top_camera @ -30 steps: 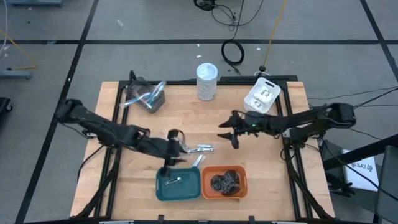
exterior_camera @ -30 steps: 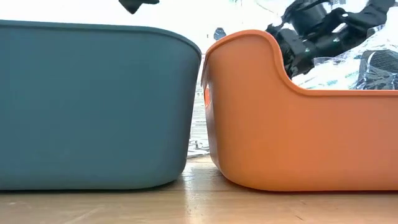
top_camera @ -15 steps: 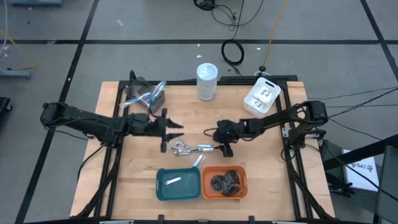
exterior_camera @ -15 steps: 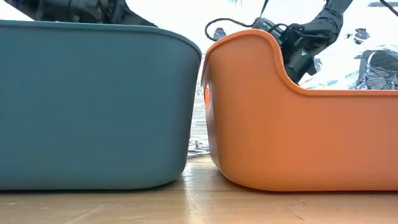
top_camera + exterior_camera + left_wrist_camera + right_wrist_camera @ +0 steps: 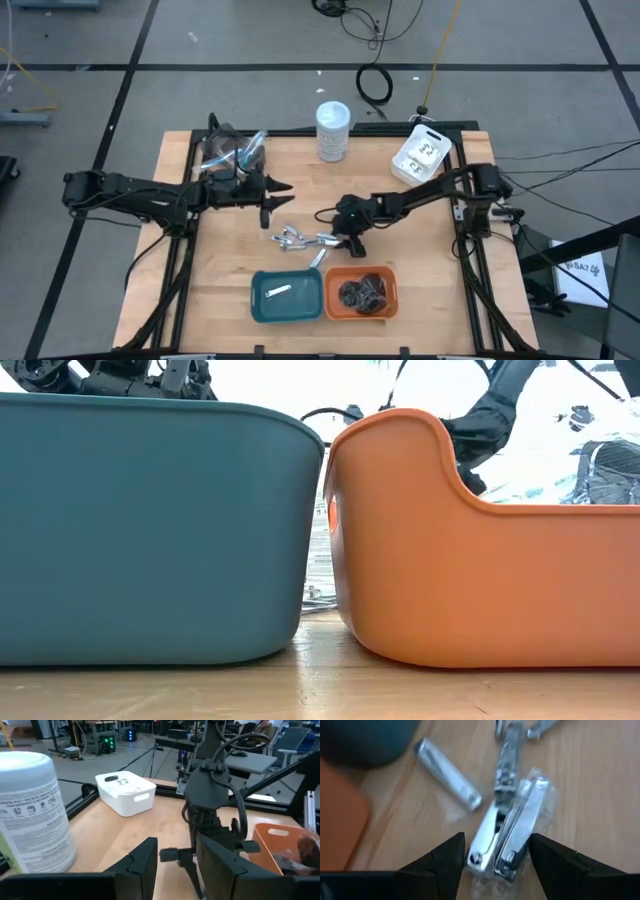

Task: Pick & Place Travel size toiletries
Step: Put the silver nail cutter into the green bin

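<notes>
Mid-table, right tool (image 5: 492,857) open over wrapped nail clippers (image 5: 512,837), left tool (image 5: 272,192) nearby

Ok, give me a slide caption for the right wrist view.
Open right gripper poised over wrapped nail clippers on the table.

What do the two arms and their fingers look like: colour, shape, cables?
Both arms are slim, jointed and black. The left gripper and right gripper end in two flat, dark, wedge-shaped fingers. Black cables loop along the right arm.
</notes>
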Controlling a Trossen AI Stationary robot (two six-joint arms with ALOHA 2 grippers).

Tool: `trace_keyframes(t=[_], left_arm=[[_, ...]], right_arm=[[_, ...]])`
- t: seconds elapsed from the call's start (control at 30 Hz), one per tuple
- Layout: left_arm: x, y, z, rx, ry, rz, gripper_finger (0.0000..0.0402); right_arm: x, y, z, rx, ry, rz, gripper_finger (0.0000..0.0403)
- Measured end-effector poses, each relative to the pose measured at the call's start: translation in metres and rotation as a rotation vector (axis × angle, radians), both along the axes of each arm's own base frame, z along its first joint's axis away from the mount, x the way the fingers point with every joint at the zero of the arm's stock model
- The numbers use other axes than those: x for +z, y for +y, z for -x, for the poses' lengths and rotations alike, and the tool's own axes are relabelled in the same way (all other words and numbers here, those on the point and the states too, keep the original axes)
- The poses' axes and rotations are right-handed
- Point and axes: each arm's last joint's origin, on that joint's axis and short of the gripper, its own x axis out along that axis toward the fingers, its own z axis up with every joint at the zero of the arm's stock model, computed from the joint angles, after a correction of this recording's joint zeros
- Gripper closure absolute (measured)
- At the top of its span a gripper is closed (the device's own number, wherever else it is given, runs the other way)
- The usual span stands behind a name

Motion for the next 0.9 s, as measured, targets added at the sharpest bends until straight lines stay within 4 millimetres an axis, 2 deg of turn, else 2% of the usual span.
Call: trace_keyframes(t=[0.23, 0.57, 0.9], left_arm=[[-0.004, -0.002, 0.000, -0.010, 0.044, 0.008, 0.0270], [-0.005, -0.002, 0.000, -0.009, 0.051, 0.011, 0.0270], [-0.005, -0.002, 0.000, -0.007, 0.050, 0.016, 0.0270]], right_arm=[[-0.013, -0.008, -0.006, -0.045, 0.019, 0.035, 0.0201], [-0.011, -0.025, -0.004, -0.118, 0.020, 0.060, 0.0290], [-0.008, -0.044, -0.002, -0.203, 0.020, 0.046, 0.0290]])
